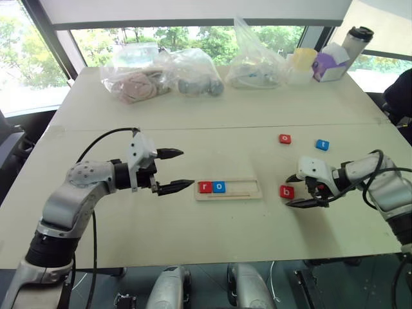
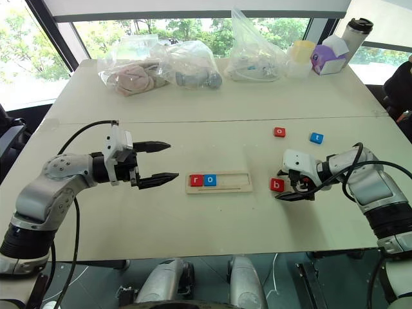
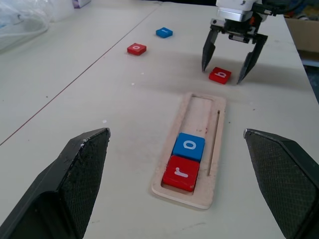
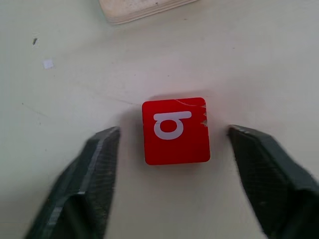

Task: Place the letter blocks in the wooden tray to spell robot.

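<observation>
Tray [image 1: 251, 191] tiles read "r" [image 1: 205, 187]; "o" [image 1: 219, 187].

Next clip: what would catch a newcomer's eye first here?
Probably the right gripper poised over the red b block, one finger on either side with gaps showing. Next, the wooden tray mid-table, holding a red r and blue o at its left end.

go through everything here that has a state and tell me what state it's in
Tray: r and o seated at its left end, rest free.
Red b: flat on table, between right gripper's open fingers, untouched.
Red o: loose on table.
Blue t: loose on table.
Left gripper: open, empty.
</observation>
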Available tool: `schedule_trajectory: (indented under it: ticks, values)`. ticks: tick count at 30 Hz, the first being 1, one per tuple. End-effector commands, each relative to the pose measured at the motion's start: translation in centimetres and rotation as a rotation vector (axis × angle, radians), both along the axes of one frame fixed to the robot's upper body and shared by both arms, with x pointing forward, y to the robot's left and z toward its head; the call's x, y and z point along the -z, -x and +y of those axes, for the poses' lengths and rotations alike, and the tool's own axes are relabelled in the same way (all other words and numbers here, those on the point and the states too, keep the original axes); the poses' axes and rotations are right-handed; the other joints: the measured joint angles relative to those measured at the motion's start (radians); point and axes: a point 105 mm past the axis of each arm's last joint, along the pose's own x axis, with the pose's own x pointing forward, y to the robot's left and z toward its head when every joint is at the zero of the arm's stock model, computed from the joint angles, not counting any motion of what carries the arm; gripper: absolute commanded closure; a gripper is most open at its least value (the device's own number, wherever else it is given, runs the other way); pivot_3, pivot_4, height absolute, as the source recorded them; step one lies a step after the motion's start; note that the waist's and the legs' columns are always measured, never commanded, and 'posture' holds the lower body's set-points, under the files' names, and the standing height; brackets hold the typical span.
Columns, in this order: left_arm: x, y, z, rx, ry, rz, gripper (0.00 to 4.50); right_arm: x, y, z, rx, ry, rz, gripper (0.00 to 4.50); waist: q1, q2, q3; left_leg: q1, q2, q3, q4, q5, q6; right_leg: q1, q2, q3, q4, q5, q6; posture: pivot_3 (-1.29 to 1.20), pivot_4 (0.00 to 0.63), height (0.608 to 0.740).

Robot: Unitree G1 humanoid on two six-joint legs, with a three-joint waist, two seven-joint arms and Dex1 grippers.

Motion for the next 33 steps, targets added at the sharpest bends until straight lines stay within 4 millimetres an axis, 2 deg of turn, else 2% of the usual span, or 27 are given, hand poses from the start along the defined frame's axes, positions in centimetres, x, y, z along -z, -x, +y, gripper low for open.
schedule_trajectory:
  ticks: [1, 2, 3, 6, 8, 13, 17, 21, 24, 33]
  values:
    - [-1.2, 0.3, 0.1, 0.006, 0.004, -0.053, 0.00, 0.4, 0.1, -0.4, 0.010, 0.015, 0.003, 2.89, 0.000, 0.000, 0.000, 0.000, 0.000, 0.000, 0.000, 0.000, 0.000, 0.000, 0.000, 0.000, 0.000, 0.000, 0.000, 0.00, 0.150, 0.740]
    - [-1.2, 0.3, 0.1, 0.006, 0.003, -0.054, 0.00, 0.4, 0.1, -0.4, 0.010, 0.011, 0.002, 3.29, 0.000, 0.000, 0.000, 0.000, 0.000, 0.000, 0.000, 0.000, 0.000, 0.001, 0.000, 0.000, 0.000, 0.000, 0.000, 0.00, 0.150, 0.740]
    - [-1.2, 0.3, 0.1, 0.007, 0.003, -0.054, 0.00, 0.2, 0.0, -0.1, 0.008, 0.008, -0.006, 3.38, 0.001, 0.000, 0.000, 0.001, 0.000, 0.000, 0.000, 0.000, 0.000, 0.001, 0.000, 0.000, 0.000, 0.000, 0.000, 0.00, 0.150, 0.740]
    - [-1.2, 0.3, 0.1, 0.010, 0.001, -0.053, 0.00, -0.7, -0.3, 0.8, -0.032, 0.014, -0.067, 3.38, 0.000, 0.000, 0.000, 0.001, 0.000, 0.000, 0.000, 0.000, 0.000, 0.001, 0.000, 0.000, 0.000, 0.001, -0.001, 0.00, 0.150, 0.740]
    - [-1.2, 0.3, 0.1, 0.011, -0.002, -0.053, 0.00, -2.2, -0.8, 1.7, -0.050, 0.004, -0.129, 3.38, -0.002, 0.000, 0.000, 0.001, 0.000, 0.000, 0.000, 0.000, 0.000, 0.001, 0.000, 0.000, 0.000, 0.001, -0.001, 0.00, 0.150, 0.740]
    - [-1.1, 0.2, 0.1, 0.029, -0.004, -0.046, 0.00, -7.4, -0.9, 5.8, -0.201, -0.018, -0.256, 3.38, -0.005, 0.002, 0.001, 0.000, 0.000, 0.000, 0.000, 0.001, -0.001, -0.002, 0.000, 0.000, 0.002, 0.001, -0.001, 0.00, 0.150, 0.740]
    - [-0.6, 0.4, -0.5, 0.071, -0.026, -0.058, 0.00, -8.7, -0.5, 9.1, -0.300, -0.070, -0.211, 3.38, 0.000, 0.001, 0.001, 0.000, 0.000, -0.001, 0.000, 0.001, -0.002, -0.001, 0.001, -0.001, 0.002, 0.001, -0.001, 0.00, 0.150, 0.740]
    - [-0.2, 1.1, -0.6, 0.112, -0.063, -0.074, 0.00, -8.9, -0.9, 11.8, -0.338, -0.112, -0.180, 3.38, -0.001, 0.001, 0.000, -0.001, 0.000, -0.001, 0.000, 0.001, -0.002, -0.001, 0.000, -0.001, 0.001, 0.001, -0.001, 0.00, 0.150, 0.740]
    - [0.3, 1.7, -0.3, 0.140, -0.107, -0.079, 0.00, -7.8, -1.3, 13.2, -0.364, -0.102, -0.152, 3.38, -0.002, 0.001, 0.000, -0.001, -0.001, -0.001, 0.000, 0.001, -0.002, -0.002, -0.001, -0.001, 0.002, 0.001, -0.001, 0.00, 0.150, 0.740]
    - [1.6, 3.1, 0.4, 0.229, -0.248, -0.104, 0.00, -5.3, -1.5, 14.3, -0.375, -0.080, -0.057, 3.38, -0.004, 0.001, 0.000, -0.002, -0.001, -0.001, -0.001, 0.001, -0.002, -0.004, -0.002, -0.001, 0.002, 0.002, -0.003, 0.00, 0.150, 0.740]
